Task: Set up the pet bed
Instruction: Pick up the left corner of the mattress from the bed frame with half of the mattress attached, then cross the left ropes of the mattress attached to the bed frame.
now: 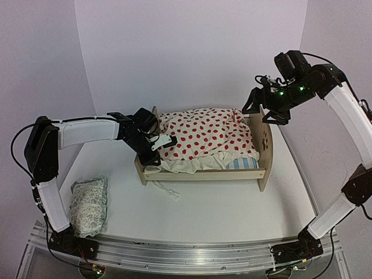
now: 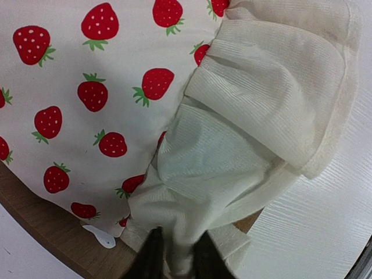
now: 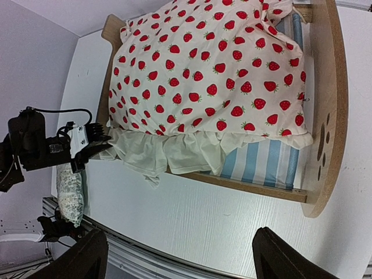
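Top external view gives me the pet bed (image 1: 202, 175) standing in the middle of the desk (image 1: 232, 215). Its tall headboard (image 1: 265, 152) with the paw cut-out is on the right side and the low end is on the left side. The blanket (image 1: 206, 133), cream with red strawberries, lies over most of the bed. At the front its ruffle hangs over the side rail. Near the headboard the striped mattress (image 1: 241, 164) is uncovered, blue and white.

On the left wrist view I see the left fingers (image 2: 150, 261) at the bottom edge. They are pinching a fold of the cream ruffle, at the corner of the low end of the bed. The wood of the frame shows under the cloth.

On the right wrist view the right fingers (image 3: 81, 261) are spread wide with nothing between them. They hang above the headboard end and do not touch the bed.

The pillow (image 1: 89, 206), pale with a small green pattern, lies on the desk near the base of the left arm, well apart from the bed.
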`<action>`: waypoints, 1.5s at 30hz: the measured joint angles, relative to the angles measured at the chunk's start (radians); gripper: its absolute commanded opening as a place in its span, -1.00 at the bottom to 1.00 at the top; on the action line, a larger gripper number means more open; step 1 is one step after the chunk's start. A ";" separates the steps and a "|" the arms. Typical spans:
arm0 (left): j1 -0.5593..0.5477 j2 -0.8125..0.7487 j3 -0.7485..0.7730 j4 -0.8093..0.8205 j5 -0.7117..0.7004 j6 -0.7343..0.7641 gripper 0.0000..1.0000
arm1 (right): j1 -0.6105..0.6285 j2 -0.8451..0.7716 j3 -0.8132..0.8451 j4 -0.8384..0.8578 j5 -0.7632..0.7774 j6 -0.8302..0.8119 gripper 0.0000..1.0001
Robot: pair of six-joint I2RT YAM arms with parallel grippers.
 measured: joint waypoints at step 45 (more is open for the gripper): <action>-0.046 -0.092 0.349 -0.199 -0.045 -0.154 -1.00 | 0.114 0.016 -0.239 0.272 -0.391 -0.154 0.22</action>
